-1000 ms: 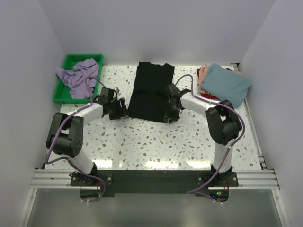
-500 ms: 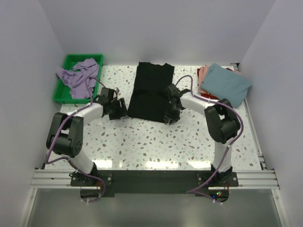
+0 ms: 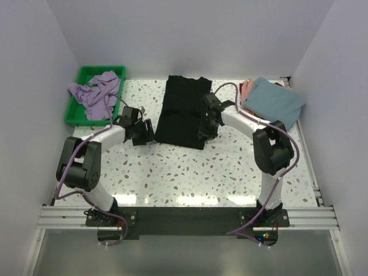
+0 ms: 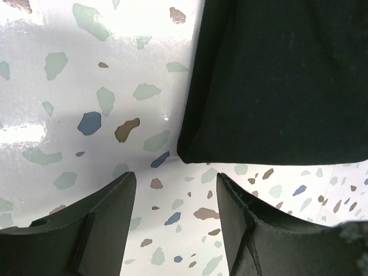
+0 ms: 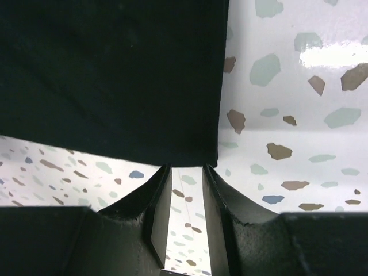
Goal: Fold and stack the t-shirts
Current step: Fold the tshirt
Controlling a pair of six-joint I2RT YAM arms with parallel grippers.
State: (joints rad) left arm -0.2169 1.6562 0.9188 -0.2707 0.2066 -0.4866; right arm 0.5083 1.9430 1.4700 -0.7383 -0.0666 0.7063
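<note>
A black t-shirt (image 3: 183, 112), folded into a long strip, lies flat at the table's middle back. My left gripper (image 3: 146, 133) (image 4: 175, 175) rests open on the table just short of the shirt's near left corner (image 4: 190, 155), with only table between its fingers. My right gripper (image 3: 204, 129) (image 5: 187, 168) is at the shirt's near right corner (image 5: 213, 158). Its jaws stand a narrow gap apart with table showing between them, and the tips meet the hem. A lavender t-shirt (image 3: 95, 92) lies crumpled over the green tray. A teal-blue t-shirt (image 3: 273, 102) lies folded on top of a pink one (image 3: 246, 89).
The green tray (image 3: 75, 115) stands at the back left, near the left wall. The folded stack sits at the back right against the right wall, with a dark red edge (image 3: 280, 84) showing under it. White walls close in three sides of the speckled table (image 3: 184, 172).
My right gripper has moved away from the near edge a little, staying at the black shirt's near right corner. The left arm and the shirts have not moved.
</note>
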